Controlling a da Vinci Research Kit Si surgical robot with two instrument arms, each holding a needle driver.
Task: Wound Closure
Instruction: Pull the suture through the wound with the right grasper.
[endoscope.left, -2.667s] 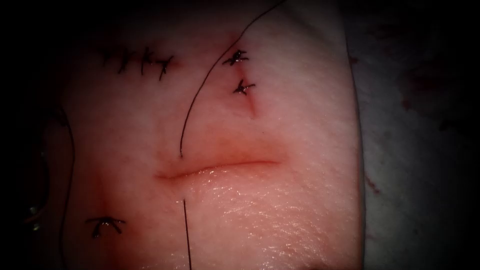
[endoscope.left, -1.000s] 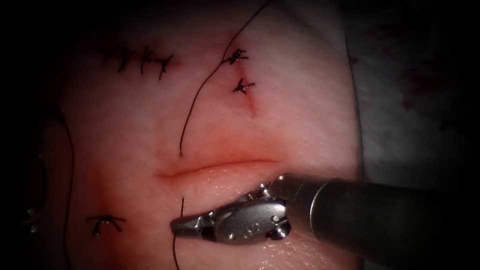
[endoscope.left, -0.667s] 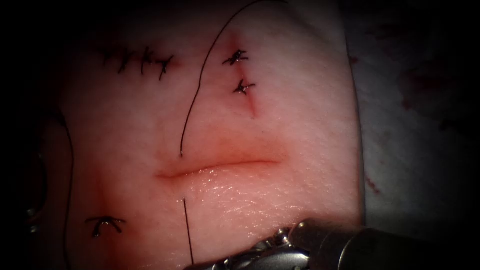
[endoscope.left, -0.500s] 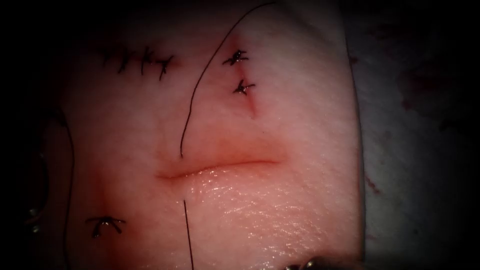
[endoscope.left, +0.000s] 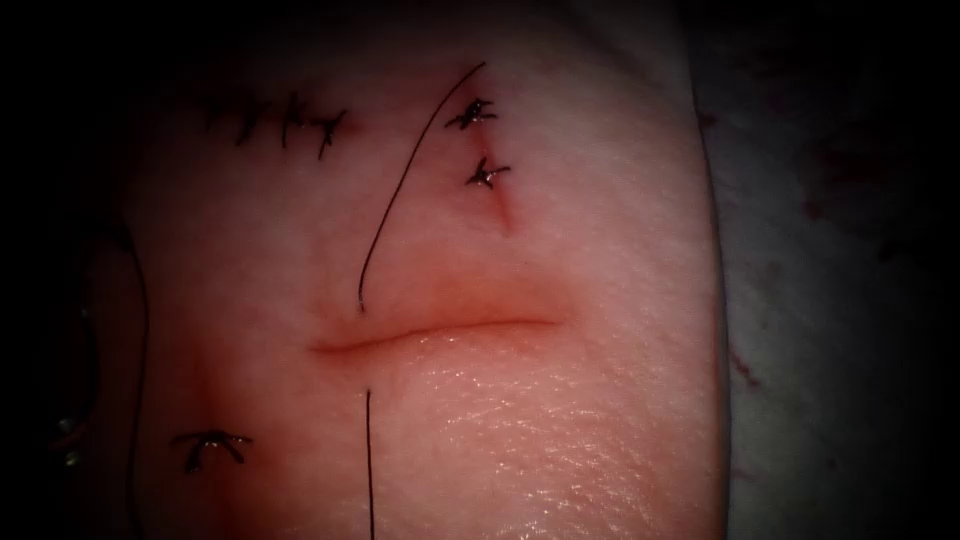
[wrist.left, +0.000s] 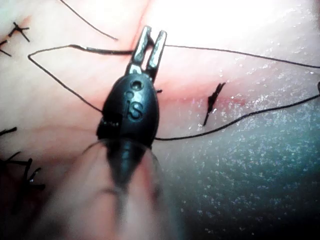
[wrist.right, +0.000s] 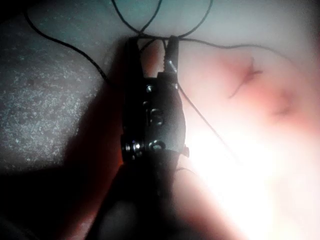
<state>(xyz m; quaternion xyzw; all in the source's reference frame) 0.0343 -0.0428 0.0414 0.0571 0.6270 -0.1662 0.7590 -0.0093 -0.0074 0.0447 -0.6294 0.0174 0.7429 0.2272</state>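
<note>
The tissue (endoscope.left: 520, 420) is lying pale and glistening, its cut (endoscope.left: 440, 332) running roughly level across the endoscope view, unclosed. Thread (endoscope.left: 395, 200) is curving down to just above the cut's left part, and another length is emerging below. The left end effector (wrist.left: 150, 46) is standing with jaws slightly apart, thread (wrist.left: 225, 50) crossing them. The right end effector (wrist.right: 152, 50) is also standing parted over thread (wrist.right: 210, 44). No needle can be made out. An "S" is legible on the left end effector.

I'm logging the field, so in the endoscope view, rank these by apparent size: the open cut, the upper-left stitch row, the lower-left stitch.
1. The cut, clearly the longest.
2. The stitch row.
3. The lower-left stitch, the smallest.
The left pincer and right pincer are both open beside thread, holding nothing I can make out.
</note>
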